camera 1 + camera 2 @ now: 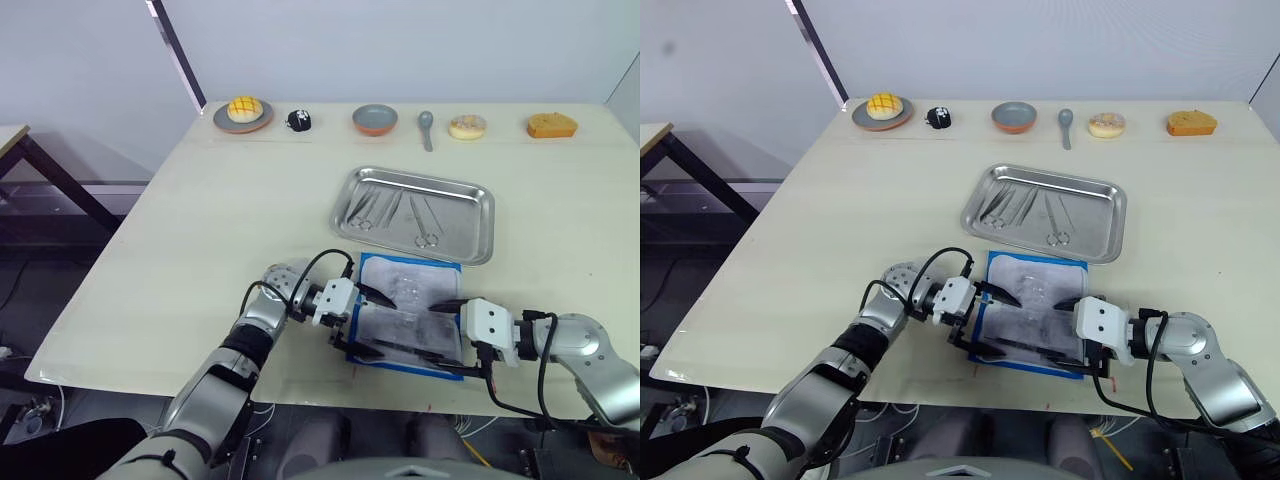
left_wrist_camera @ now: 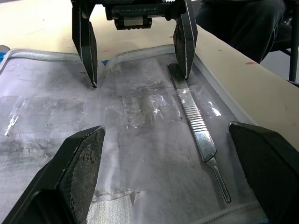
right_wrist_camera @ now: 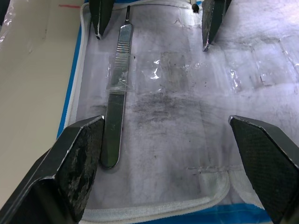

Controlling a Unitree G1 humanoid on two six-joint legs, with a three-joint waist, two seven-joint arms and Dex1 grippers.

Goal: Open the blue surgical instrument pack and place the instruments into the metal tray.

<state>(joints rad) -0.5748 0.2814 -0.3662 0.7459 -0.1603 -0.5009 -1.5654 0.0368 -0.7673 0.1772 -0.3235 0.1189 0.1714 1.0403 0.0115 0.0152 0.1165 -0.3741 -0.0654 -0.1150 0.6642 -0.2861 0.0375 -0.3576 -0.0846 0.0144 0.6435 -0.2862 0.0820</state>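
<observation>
Your blue surgical instrument pack [image 1: 405,312] lies open on tabletop [image 1: 200,230], lining up, just at 6 o'clock of metal tray [image 1: 470,235]. Your left hand [image 1: 366,322] sits over pack's 9 o'clock edge, fingers apart, gripping nothing. Your right hand [image 1: 440,331] sits over 3 o'clock edge, fingers apart, also empty. One slim metal handle [image 2: 198,133] lies under clear pocket by near edge. Instruments [image 1: 395,212] lie inside tray.

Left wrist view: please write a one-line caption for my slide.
Both open grippers, left and right, face each other over the opened pack, where one slim metal tool remains.
</observation>
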